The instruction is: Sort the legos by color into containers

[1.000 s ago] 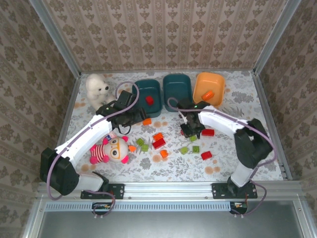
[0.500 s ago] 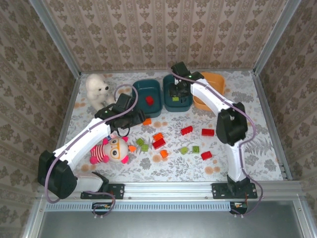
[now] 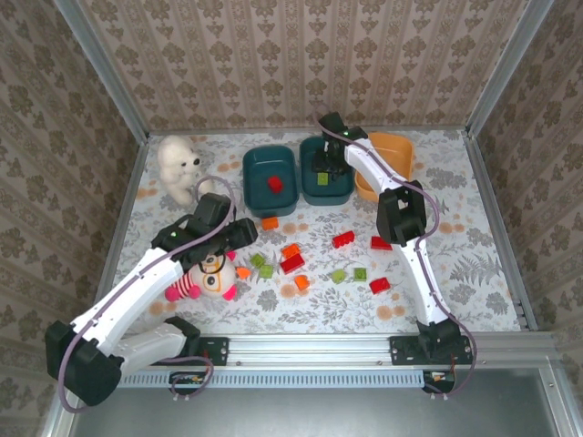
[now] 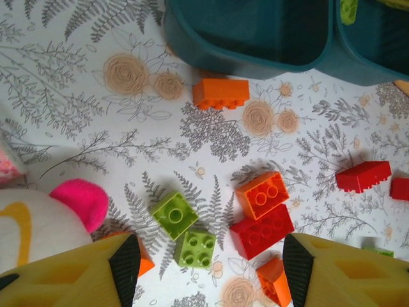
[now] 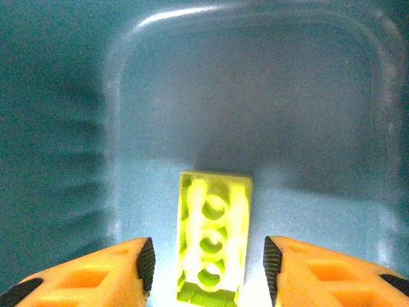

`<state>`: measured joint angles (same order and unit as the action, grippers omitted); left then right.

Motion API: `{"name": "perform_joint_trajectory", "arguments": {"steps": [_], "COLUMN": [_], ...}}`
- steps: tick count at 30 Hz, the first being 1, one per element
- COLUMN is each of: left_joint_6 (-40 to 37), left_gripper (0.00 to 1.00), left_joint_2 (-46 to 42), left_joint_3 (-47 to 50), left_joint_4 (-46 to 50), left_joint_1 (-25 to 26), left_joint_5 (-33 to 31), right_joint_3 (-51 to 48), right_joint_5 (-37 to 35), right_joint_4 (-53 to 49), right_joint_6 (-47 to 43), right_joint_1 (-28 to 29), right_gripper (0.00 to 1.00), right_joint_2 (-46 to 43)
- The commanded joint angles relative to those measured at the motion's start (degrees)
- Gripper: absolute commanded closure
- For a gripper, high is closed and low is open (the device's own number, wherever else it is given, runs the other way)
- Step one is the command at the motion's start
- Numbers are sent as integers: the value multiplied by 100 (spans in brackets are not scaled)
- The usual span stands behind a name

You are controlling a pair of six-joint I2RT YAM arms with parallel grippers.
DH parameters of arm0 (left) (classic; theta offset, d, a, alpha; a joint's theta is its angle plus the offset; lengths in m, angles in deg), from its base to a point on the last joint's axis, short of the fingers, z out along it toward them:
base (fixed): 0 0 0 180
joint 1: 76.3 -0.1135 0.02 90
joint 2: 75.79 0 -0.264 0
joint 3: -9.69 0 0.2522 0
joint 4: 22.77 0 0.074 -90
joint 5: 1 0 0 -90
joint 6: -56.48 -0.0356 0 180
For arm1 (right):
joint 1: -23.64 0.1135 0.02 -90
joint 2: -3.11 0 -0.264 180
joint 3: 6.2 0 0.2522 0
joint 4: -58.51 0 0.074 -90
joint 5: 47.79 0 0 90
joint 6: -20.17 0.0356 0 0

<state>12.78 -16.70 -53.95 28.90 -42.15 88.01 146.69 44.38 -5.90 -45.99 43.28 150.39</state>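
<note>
Legos in red, orange and light green lay mostly loose on the tabletop [image 3: 455, 191], on the near side of three tubs lined along the far edge: a left teal tub [image 3: 248, 177], a middle teal tub [image 3: 306, 175] and an orange tub [image 3: 397, 153] on the right. A red lego [image 3: 274, 184] sat in the left teal tub.

The right gripper [image 5: 209, 261] hung inside the middle teal tub with its fingers [image 5: 96, 276] apart. A green brick [image 5: 214, 246] lay between them with a gap on each side, so it looked released. The left gripper [image 4: 209, 262] hovered over the loose cluster, fingers [image 4: 83, 276] spread wide and holding nothing. Below it sat a pair of green bricks [image 4: 174, 214] just beside each other, and a larger red brick [image 4: 262, 230] touching an orange brick [image 4: 262, 194].

With the drop apparently done, the right arm would do best to rise straight up, clearing the rim before swinging away. The left should settle on one brick, descend vertically and close across its free sides, so the neighbour was neither nudged nor pinched, and keep off the plush doll [image 4: 38, 224] at left.
</note>
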Motion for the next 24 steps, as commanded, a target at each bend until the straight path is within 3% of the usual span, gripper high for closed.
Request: {"name": "perform_joint_trajectory", "arguments": {"steps": [1, 9, 14, 18, 24], "left_joint_6": [89, 37, -51, -138, -222], "left_gripper": [36, 35, 35, 35, 35], "left_joint_2": [-206, -111, 64, 238, 490], "left_joint_3": [176, 225, 222, 208, 181], "left_joint_4": [189, 267, 170, 81, -76], "left_joint_1": [30, -23, -56, -77, -79], "left_joint_5": [82, 231, 327, 391, 508], "right_joint_3": [181, -91, -2180, -4407, -6692], "right_joint_5": [128, 73, 47, 54, -84], "right_joint_4": [-393, -90, 1258, 2602, 3141], "right_joint_6": [-81, -305, -445, -342, -172], "right_joint_1": [14, 38, 244, 416, 677], "right_gripper": [44, 44, 44, 44, 42], "right_joint_2": [-160, -1438, -3238, -4877, -6889]}}
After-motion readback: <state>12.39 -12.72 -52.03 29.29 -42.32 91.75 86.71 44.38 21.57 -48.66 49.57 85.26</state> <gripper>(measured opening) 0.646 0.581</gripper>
